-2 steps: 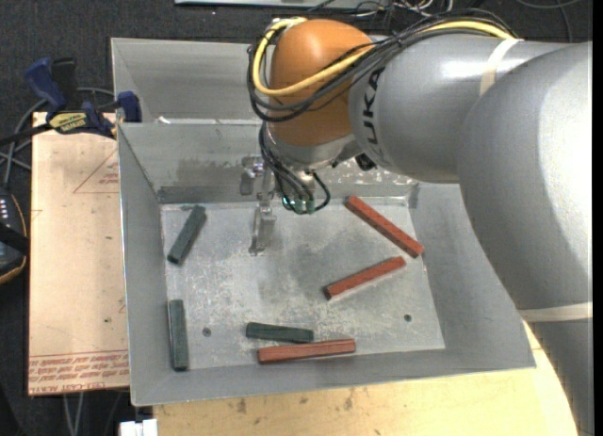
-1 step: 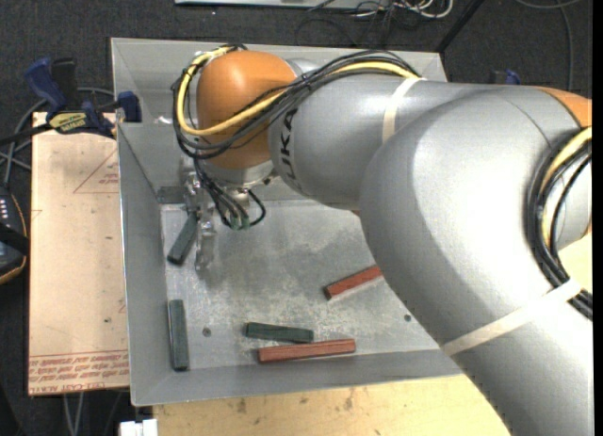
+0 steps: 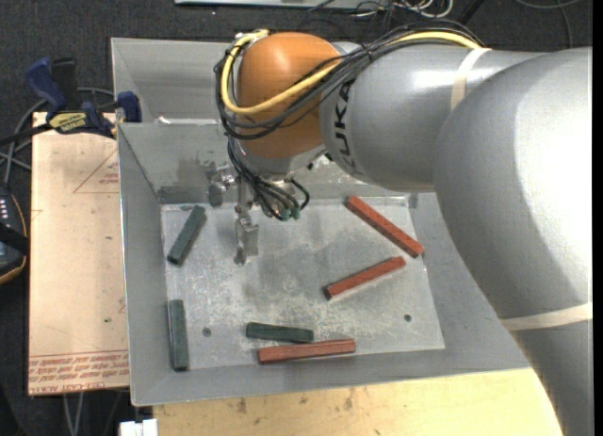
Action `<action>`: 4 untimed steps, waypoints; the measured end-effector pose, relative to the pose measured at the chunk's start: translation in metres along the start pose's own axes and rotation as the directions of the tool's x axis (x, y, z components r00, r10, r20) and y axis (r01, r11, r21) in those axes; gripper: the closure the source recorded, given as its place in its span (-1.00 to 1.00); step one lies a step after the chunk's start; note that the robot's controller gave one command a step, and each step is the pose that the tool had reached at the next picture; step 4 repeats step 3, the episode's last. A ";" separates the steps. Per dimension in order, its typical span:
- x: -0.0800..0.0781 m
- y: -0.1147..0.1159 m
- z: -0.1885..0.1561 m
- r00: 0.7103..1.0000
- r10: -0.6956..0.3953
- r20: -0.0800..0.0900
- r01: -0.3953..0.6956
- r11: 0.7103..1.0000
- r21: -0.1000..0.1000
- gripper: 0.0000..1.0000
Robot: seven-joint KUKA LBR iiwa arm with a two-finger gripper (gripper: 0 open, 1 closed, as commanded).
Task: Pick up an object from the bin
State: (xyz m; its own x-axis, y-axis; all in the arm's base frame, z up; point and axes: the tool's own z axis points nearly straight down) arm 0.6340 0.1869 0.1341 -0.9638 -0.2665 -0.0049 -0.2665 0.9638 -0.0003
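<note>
My gripper (image 3: 244,248) hangs below the orange wrist cover, over bare bin floor in the upper left part of the bin, with nothing seen in it. The nearest thing is a dark grey-green stick (image 3: 186,234), lying tilted a short way to its left and apart from it. To the right lie two red sticks: one (image 3: 364,277) slanted at mid-right and one (image 3: 382,226) near the back right wall.
Along the front of the bin lie a short dark stick (image 3: 279,332) and a red stick (image 3: 306,351) side by side. Another dark stick (image 3: 177,334) lies upright near the front left wall. The arm covers the bin's right and back side.
</note>
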 end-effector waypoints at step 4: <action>-0.013 0.049 -0.109 0.974 -0.226 0.008 0.226 0.974 0.000 1.00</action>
